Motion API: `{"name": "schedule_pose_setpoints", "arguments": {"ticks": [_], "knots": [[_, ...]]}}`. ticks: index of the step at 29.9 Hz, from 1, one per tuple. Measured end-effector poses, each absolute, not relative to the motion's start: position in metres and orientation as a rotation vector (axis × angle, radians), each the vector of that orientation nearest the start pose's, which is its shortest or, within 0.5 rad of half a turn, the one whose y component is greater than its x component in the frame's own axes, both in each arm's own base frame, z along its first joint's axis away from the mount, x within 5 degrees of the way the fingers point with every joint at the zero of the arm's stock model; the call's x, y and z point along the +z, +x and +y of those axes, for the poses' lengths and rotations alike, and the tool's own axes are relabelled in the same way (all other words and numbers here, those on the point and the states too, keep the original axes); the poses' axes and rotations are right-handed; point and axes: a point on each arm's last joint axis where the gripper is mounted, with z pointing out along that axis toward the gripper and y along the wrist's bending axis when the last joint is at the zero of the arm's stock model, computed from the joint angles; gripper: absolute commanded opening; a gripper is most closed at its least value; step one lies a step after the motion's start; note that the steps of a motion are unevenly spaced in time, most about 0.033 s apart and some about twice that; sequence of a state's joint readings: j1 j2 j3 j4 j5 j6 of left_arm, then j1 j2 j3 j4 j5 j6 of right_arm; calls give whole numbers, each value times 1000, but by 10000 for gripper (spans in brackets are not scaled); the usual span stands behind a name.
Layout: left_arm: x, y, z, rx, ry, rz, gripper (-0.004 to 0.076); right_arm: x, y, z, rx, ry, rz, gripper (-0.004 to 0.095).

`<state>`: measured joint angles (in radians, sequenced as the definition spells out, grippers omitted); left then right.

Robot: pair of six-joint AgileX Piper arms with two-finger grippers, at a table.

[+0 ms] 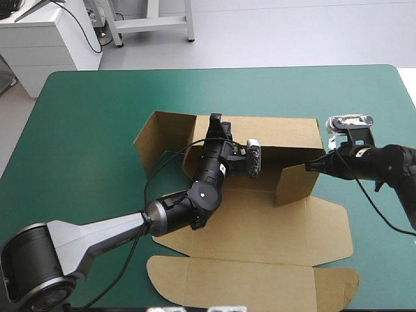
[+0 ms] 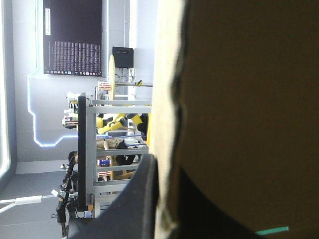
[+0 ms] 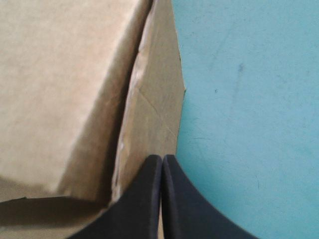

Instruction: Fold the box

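**Brown board clamped on the left, right wall propped**

Brown board fills most of what the left pincer sees. One black finger stands on the near side of the sheet's raw edge and the other shows as a dark shape on its far side. So I read this pincer as closed on the box, with the sheet between its fingers. From above, that arm reaches in from the lower left of the frame, across the box floor, to the top edge of the back wall. I judge the grip is there to hold that wall upright while the sides are dealt with.

The right pincer comes in from the right of the frame. Its fingers meet in one point with nothing between them, and the tip touches the right wall near its upper corner. Closed fingers make a stiff poker, better for pushing a panel than for gripping it. That is my guess at why it is held so.

The box lies in the middle of the table, half built. Its back wall and right wall are raised. A flap at the back wall's left end angles outward toward the upper left of the frame. The lid lies flat along the bottom of the frame. As far as I can tell, nothing is tucked yet.
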<state>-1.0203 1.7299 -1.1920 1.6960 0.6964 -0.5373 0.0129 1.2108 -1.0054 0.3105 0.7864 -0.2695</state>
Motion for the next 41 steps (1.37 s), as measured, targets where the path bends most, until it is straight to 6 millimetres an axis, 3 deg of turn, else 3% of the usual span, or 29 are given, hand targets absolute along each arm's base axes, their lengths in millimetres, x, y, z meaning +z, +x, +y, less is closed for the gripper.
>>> {"name": "schedule_pose_setpoints", "arguments": {"ticks": [6,12,15,18,21,28,34,41], "knots": [[278,252,-299,802,1459,1233,-8,306,225,20,224,-108,2338,-21],[278,252,-299,805,1459,1229,-8,291,224,19,185,-150,2294,7],[278,252,-299,806,1459,1228,-8,289,222,19,153,-244,2301,127],[278,252,-299,807,1460,1227,-8,288,221,20,144,-289,2318,353],[278,252,-299,807,1460,1227,-8,287,220,20,122,-354,2319,475],[278,252,-299,804,1457,1229,-8,288,221,20,20,-571,2258,485],[278,253,-299,806,1458,1229,-8,290,225,21,48,-531,2216,484],[278,253,-299,808,1459,1226,-8,276,239,27,181,-447,2255,484]]}}
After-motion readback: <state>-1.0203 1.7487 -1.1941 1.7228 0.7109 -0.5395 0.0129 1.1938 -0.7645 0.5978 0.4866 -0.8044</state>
